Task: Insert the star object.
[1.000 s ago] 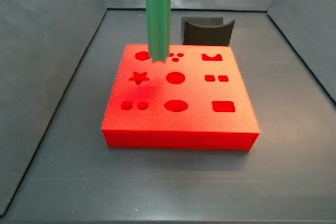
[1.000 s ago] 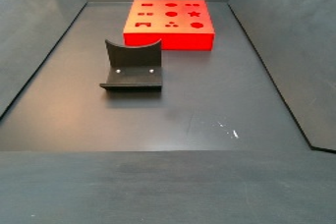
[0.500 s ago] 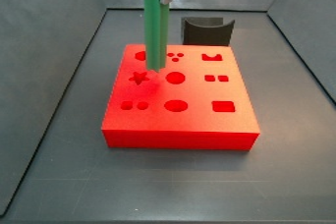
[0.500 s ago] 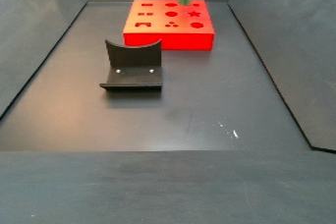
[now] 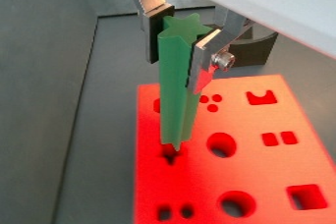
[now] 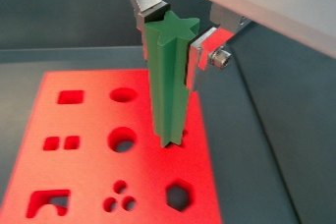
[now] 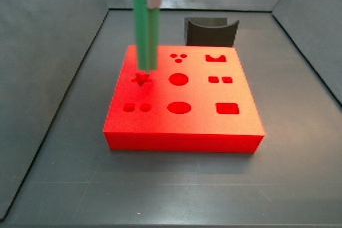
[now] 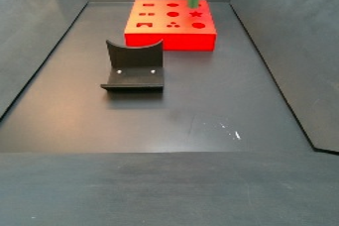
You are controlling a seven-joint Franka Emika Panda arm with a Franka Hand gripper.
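Pincer clamps star object; wrist views and one side view show grip.

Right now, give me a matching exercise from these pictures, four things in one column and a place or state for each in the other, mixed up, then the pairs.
Things:
1. green star rod
2. red block
3. dark curved grey block
4. gripper

Places or states:
A. lies on the floor, apart from the rest
B. shut on the rod's top end
C. upright, lower tip at the star hole
D. its top face holds the shaped holes

Pairs: 1-C, 2-D, 3-A, 4-B
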